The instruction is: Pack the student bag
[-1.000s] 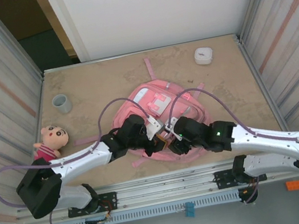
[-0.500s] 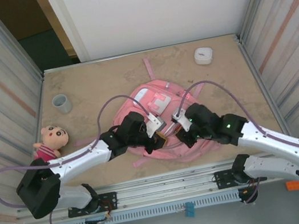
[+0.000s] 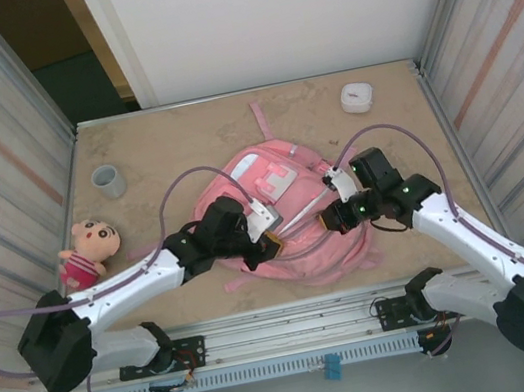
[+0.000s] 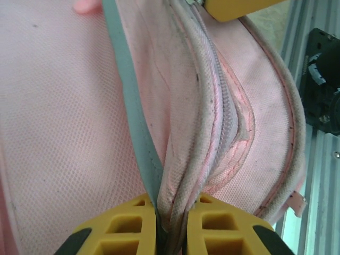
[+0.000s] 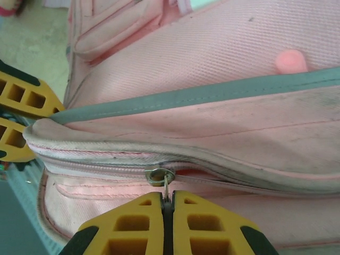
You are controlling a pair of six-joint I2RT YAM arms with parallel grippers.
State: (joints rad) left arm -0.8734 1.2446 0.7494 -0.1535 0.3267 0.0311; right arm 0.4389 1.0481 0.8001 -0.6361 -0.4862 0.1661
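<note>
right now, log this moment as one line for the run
student bag: lying on table | left fingers: shut on bag seam | right fingers: shut on zipper pull | doll, cup, white box: on table

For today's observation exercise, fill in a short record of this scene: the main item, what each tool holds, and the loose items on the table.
Main item: pink bag, lying flat
Left tool: shut on the bag's edge beside the zip
Right tool: shut on the zip pull
Loose items: doll, cup, white box
</note>
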